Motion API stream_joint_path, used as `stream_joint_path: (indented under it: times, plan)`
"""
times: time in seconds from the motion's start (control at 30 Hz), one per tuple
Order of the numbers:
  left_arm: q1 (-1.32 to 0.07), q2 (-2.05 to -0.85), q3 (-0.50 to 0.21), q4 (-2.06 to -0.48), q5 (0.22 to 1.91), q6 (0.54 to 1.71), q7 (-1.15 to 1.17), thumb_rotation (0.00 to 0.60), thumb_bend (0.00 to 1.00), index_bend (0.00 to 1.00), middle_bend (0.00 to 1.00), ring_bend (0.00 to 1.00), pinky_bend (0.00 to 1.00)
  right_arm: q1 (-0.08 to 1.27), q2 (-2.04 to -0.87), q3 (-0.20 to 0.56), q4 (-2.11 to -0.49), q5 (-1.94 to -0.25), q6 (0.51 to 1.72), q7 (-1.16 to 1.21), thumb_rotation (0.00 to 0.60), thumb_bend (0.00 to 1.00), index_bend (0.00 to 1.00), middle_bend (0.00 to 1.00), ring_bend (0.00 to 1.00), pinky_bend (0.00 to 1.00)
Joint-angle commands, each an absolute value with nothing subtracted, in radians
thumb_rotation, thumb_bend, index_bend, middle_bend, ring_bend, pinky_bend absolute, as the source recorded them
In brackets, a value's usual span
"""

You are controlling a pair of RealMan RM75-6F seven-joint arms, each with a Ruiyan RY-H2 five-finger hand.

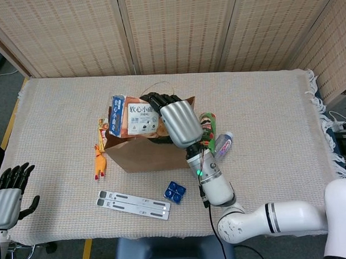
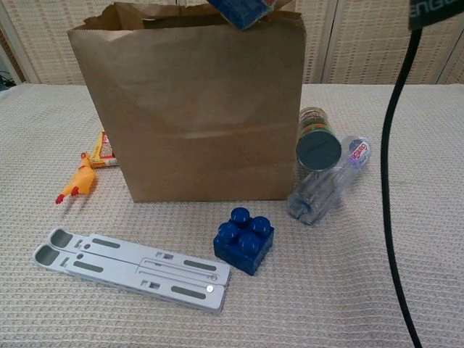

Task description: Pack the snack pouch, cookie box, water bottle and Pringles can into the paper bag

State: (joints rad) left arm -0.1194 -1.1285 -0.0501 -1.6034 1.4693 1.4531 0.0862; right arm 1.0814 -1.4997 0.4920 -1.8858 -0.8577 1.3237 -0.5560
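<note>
Above the stiff brown paper bag [image 1: 151,147] near the table's middle, the right hand [image 1: 171,119] clasps the glossy blue-and-orange rectangular cookie box [image 1: 130,117]; the left hand [image 1: 9,189] hangs fingers apart off the front-left corner.

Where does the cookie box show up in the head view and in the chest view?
Head view: the cookie box is held by the right robot hand over the open top of the paper bag, toward its left side.
Chest view: only a blue corner of the box shows at the top edge, above the bag's rim.
Shared landmark: the blue toy brick in front of the bag.
</note>
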Motion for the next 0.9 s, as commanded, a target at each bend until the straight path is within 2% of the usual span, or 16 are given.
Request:
stream_joint_path:
  times: [0.03,0.5,0.67,0.73,0.8,0.9]
  plan:
    - [-0.120,-1.127,-0.049,-1.603,1.471,1.452,0.083,0.600,0.38,0.06,0.00,0.00,0.00,1.088,-1.527,0.490,-1.856,-0.885,1.340,-0.539,0.600,0.28,0.48,0.53,0.52,0.64]
    - [-0.120,-1.128,-0.049,-1.604,1.469,1.453,0.088,0.600,0.38,0.06,0.00,0.00,0.00,1.071,-1.540,0.501,-1.814,-0.949,1.367,-0.510,0.600,0.28,0.45,0.53,0.52,0.64]
    - [-0.119,-1.128,-0.049,-1.604,1.469,1.454,0.089,0.600,0.38,0.06,0.00,0.00,0.00,1.057,-1.508,0.467,-1.846,-0.841,1.310,-0.584,0.600,0.28,0.43,0.53,0.48,0.58]
    - [-0.119,-1.128,-0.049,-1.604,1.470,1.454,0.089,0.600,0.38,0.06,0.00,0.00,0.00,1.059,-1.489,0.451,-1.864,-0.773,1.280,-0.635,0.600,0.28,0.37,0.50,0.42,0.53]
    - [-0.120,-1.128,-0.049,-1.605,1.469,1.454,0.089,0.600,0.38,0.06,0.00,0.00,0.00,1.064,-1.472,0.445,-1.883,-0.704,1.255,-0.672,0.600,0.26,0.20,0.39,0.30,0.43]
    - [-0.120,-1.128,-0.049,-1.605,1.469,1.453,0.090,0.600,0.38,0.06,0.00,0.00,0.00,1.077,-1.455,0.446,-1.903,-0.621,1.238,-0.714,0.600,0.20,0.03,0.26,0.17,0.34]
